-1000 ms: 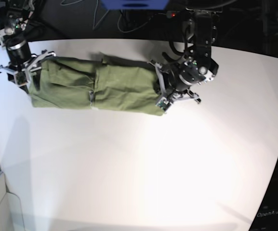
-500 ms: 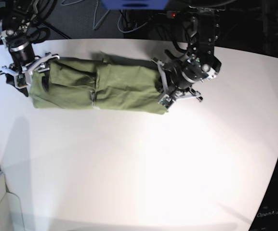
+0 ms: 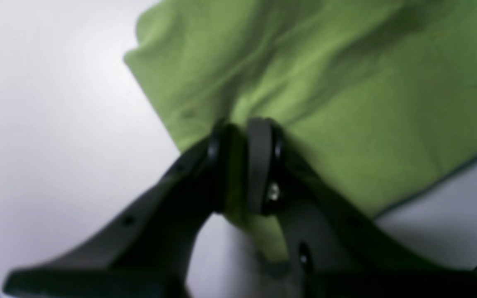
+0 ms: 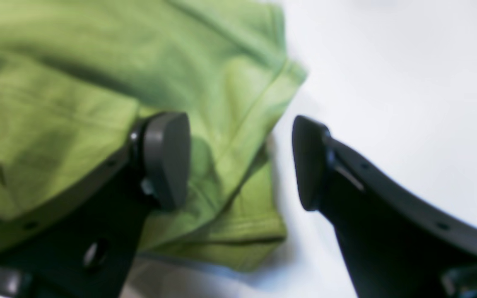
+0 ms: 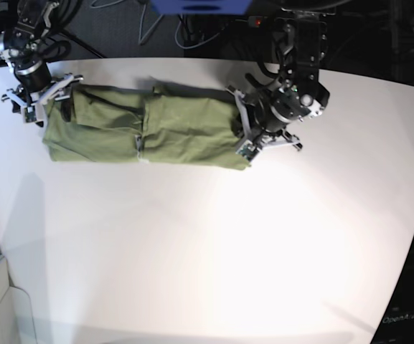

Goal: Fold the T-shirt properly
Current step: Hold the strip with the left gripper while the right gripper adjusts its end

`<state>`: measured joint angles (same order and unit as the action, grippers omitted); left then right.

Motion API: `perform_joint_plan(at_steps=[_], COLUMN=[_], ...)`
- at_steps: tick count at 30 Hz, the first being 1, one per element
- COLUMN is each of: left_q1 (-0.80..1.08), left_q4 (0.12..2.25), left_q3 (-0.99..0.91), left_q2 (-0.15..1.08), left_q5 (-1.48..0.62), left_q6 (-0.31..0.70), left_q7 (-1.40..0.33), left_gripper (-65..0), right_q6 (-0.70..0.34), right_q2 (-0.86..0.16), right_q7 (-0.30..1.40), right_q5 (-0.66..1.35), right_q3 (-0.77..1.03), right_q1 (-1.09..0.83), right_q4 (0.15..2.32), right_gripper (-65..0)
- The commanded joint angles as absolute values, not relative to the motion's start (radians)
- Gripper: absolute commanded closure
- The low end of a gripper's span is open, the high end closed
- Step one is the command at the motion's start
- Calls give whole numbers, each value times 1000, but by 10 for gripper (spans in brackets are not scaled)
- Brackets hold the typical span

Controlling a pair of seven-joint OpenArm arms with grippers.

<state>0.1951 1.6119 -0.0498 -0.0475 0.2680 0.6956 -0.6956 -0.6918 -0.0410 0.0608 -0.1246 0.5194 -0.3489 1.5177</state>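
Olive-green T-shirt (image 5: 149,129), wrinkled, folded into a long flat band, lying lengthwise across table's far side

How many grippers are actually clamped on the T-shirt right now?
1. The left gripper is shut on the T-shirt at its end nearer the table's middle. The right gripper is open at the opposite end, one pad over the cloth, the other over bare table.

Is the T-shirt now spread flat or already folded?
Partly folded. The T-shirt lies as a long narrow band on the table, and layered edges show at its end.
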Motion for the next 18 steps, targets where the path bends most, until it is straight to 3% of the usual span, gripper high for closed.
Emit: perform_joint_plan(at_steps=[1,18], left_q1=[213,232], left_q4=[1607,1609], left_q3=[-53,-53], left_q2=[-42,-41], left_q5=[318,318], left_q6=[698,698], left_q7=[-785,-785], left_gripper=[-78,-78], right_q6=[-698,-698], right_q2=[-51,-65], right_q7=[35,36], right_q5=[-110,-110], right_q3=[524,516], right_q1=[-337,-335], right_q4=[1527,1446], right_gripper=[-387,-379])
